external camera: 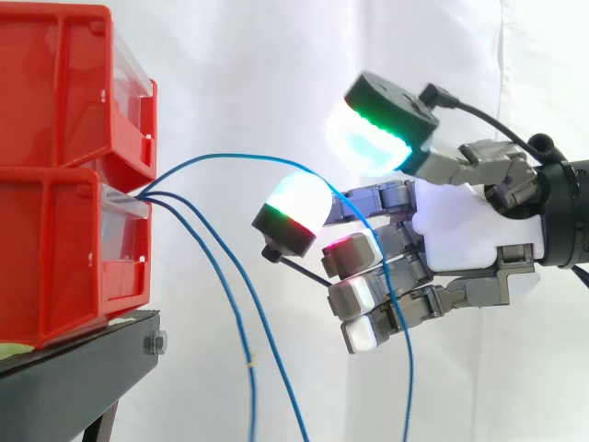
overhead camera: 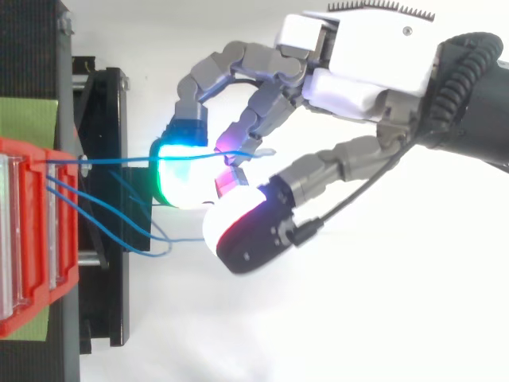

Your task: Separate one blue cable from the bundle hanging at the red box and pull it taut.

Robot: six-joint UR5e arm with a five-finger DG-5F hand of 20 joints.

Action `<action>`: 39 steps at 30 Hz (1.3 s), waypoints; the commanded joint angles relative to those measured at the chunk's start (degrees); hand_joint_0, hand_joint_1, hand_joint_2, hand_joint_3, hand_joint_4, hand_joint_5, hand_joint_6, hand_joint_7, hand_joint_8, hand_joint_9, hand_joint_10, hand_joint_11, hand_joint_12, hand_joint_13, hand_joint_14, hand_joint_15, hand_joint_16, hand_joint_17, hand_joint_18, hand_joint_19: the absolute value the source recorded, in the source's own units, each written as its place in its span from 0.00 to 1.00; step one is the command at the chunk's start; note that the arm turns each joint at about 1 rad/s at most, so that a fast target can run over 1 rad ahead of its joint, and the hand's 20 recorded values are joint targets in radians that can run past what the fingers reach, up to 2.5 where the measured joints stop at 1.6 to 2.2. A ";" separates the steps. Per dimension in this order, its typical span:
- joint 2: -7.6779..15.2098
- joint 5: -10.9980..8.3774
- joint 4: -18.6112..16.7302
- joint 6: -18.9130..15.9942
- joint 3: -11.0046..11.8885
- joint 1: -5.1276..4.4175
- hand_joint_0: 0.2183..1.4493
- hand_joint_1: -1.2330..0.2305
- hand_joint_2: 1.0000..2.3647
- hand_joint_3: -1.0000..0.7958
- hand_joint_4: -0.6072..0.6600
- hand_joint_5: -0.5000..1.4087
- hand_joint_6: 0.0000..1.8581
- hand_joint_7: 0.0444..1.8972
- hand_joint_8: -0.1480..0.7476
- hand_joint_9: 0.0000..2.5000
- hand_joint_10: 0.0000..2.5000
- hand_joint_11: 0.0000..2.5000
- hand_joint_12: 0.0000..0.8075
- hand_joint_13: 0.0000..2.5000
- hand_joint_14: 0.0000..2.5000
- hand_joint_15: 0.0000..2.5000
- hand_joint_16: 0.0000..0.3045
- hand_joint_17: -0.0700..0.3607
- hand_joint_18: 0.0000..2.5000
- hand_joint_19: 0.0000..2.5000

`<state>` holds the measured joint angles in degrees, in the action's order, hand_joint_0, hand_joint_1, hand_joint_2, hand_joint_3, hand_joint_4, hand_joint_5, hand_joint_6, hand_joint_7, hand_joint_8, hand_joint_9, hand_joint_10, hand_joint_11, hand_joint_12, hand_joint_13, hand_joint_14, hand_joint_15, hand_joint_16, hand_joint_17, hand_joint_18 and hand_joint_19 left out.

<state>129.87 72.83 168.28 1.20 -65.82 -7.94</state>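
The hand [external camera: 460,226] is reaching in from the right, level with the seam between the upper red bin [external camera: 55,87] and the lower red bin [external camera: 55,267], which are sitting stacked at the black stand's [external camera: 83,354] edge. 3 cables are coming out of that seam. 1 blue cable [external camera: 239,156] is arching up and away from the bins, crossing the curled fingers [external camera: 354,295] and dropping straight down below them. The hand is not closed around it, with the cable bowing rather than running in a straight line. The 2 other cables [external camera: 252,378] are hanging free beside the stand, apart from the hand. 1 pad [external camera: 377,129] is glowing green and cyan above the cable; another [external camera: 296,207] is glowing white with a red band, just beside it.
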 commanded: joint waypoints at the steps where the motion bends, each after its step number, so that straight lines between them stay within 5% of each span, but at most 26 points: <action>1: 0.04 -0.15 0.03 -0.06 -0.01 0.12 0.16 0.42 0.00 0.28 0.54 0.17 0.47 0.44 0.54 0.45 0.00 0.47 0.51 0.39 0.01 0.35 0.20 0.48 0.32 0.27; 8: -0.05 0.03 0.03 -0.06 0.08 0.38 0.30 0.55 0.00 0.28 0.51 0.17 0.46 0.51 0.49 0.47 0.01 0.49 0.44 0.39 0.01 0.37 0.16 0.42 0.30 0.30; 14: 0.04 0.03 0.03 0.12 -0.01 0.82 0.31 0.53 0.00 0.31 0.52 0.17 0.46 0.51 0.49 0.48 0.01 0.50 0.44 0.41 0.01 0.37 0.16 0.42 0.30 0.30; 23: 0.04 -0.15 0.11 0.12 0.08 1.09 0.31 0.37 0.01 0.46 0.53 0.16 0.50 0.52 0.51 0.48 0.01 0.52 0.45 0.41 0.01 0.38 0.17 0.43 0.31 0.30; 28: 0.04 -0.15 0.11 0.12 0.08 1.09 0.34 0.32 0.01 0.33 0.54 0.16 0.50 0.49 0.49 0.47 0.01 0.53 0.44 0.40 0.01 0.38 0.16 0.42 0.31 0.30; 34: 0.04 -0.15 0.11 0.20 -0.01 1.00 0.27 0.57 0.00 0.28 0.55 0.17 0.49 0.51 0.51 0.49 0.01 0.53 0.46 0.41 0.01 0.38 0.17 0.43 0.31 0.31; 39: 0.04 -0.23 0.11 0.20 0.08 1.09 0.31 0.56 0.01 0.36 0.53 0.17 0.49 0.53 0.51 0.49 0.01 0.53 0.46 0.41 0.01 0.38 0.17 0.43 0.30 0.32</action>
<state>129.89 72.65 168.40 1.40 -65.79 -6.88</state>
